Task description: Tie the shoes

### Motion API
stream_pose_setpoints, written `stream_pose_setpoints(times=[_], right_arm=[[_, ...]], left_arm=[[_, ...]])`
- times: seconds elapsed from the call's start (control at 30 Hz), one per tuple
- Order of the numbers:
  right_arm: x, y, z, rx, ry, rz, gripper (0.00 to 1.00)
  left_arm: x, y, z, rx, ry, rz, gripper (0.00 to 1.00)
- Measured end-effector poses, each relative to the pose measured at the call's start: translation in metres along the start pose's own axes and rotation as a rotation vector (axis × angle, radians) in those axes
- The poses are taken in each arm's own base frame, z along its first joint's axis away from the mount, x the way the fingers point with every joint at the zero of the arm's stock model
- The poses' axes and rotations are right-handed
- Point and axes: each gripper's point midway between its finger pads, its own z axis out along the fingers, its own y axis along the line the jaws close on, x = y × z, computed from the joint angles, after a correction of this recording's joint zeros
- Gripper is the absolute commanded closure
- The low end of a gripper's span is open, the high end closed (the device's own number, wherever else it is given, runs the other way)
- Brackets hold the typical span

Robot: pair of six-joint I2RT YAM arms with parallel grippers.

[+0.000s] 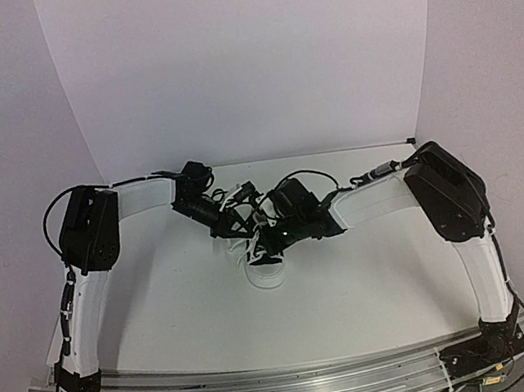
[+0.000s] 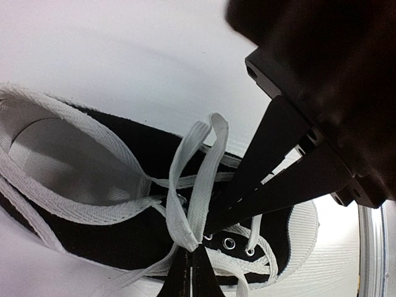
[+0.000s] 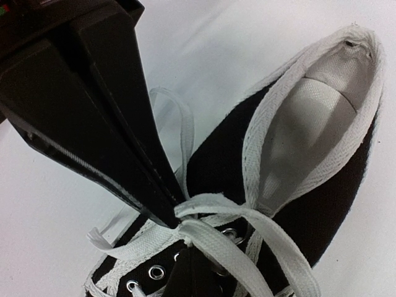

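The black canvas sneaker (image 1: pixel 266 268) with a white toe cap lies at mid-table, toe toward the arms. Both grippers meet over its laces. My left gripper (image 1: pixel 235 225) comes in from the left and my right gripper (image 1: pixel 272 239) from the right. In the left wrist view my left gripper (image 2: pixel 189 250) is shut on a folded loop of white lace (image 2: pixel 199 176) above the shoe (image 2: pixel 117 232). The right gripper's fingers (image 2: pixel 272 179) reach in beside it. In the right wrist view my right gripper (image 3: pixel 193 252) is shut on a lace strand (image 3: pixel 247 247) at the knot over the shoe (image 3: pixel 229 158).
The white table (image 1: pixel 179 302) has white backdrop walls behind and at both sides. An aluminium rail (image 1: pixel 295 383) runs along the near edge, carrying the arm bases. Cables hang off both arms near the shoe.
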Motion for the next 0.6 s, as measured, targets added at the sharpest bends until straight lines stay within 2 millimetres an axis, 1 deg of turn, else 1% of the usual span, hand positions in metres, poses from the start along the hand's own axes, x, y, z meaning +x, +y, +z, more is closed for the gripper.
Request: stream_pose_setpoints(times=[0.17, 0.47, 0.6], right_arm=[[0.000, 0.002, -0.005, -0.014, 0.002, 0.008, 1.00], [0.000, 0.013, -0.035, -0.084, 0.004, 0.058, 1.00], [0.006, 0.015, -0.042, -0.098, 0.014, 0.075, 1.00]], left_arm=[[0.000, 0.000, 0.000, 0.000, 0.000, 0.002, 1.00], [-0.004, 0.000, -0.001, -0.004, -0.004, 0.013, 1.00], [-0.004, 0.000, -0.001, -0.004, -0.004, 0.014, 1.00]])
